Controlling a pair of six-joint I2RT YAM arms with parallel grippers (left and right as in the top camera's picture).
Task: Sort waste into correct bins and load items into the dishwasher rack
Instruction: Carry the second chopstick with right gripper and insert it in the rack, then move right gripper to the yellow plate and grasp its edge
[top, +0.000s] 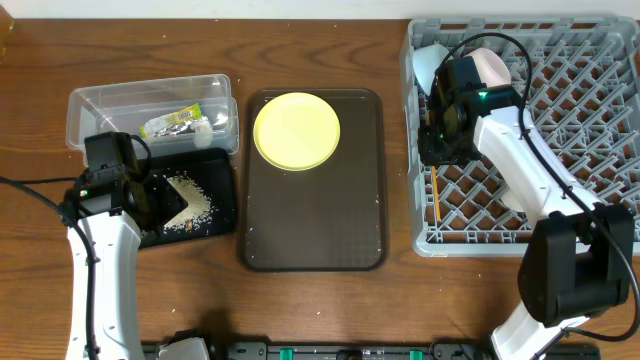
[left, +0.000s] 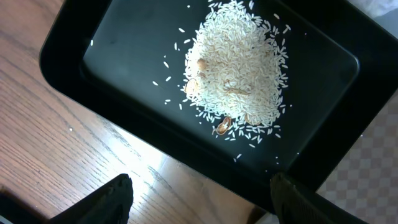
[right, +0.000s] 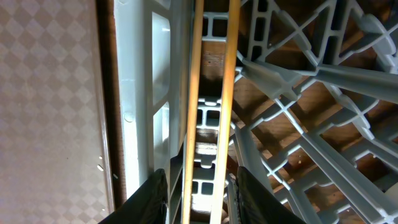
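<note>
The grey dishwasher rack (top: 560, 150) fills the right side. Wooden chopsticks (top: 436, 197) lie along its left wall. In the right wrist view they (right: 212, 93) run between the fingers of my right gripper (right: 205, 199), which is open with a gap on each side; it also shows overhead (top: 436, 152). A light blue bowl (top: 429, 62) and a pale vessel (top: 492, 66) stand in the rack's far left corner. The yellow plate (top: 297, 131) lies on the brown tray. Rice (left: 236, 62) is heaped in the black tray (top: 215, 222). My left gripper (left: 202, 200) is open and empty over that tray's near edge.
The clear tub (top: 110, 100) behind the black tray holds the green-and-yellow wrapper (top: 172, 122) and a white scrap (top: 205, 126). The brown serving tray (top: 315, 215) lies in the middle. A few brownish bits (left: 222, 126) lie in the rice. The right arm (top: 520, 160) crosses the rack.
</note>
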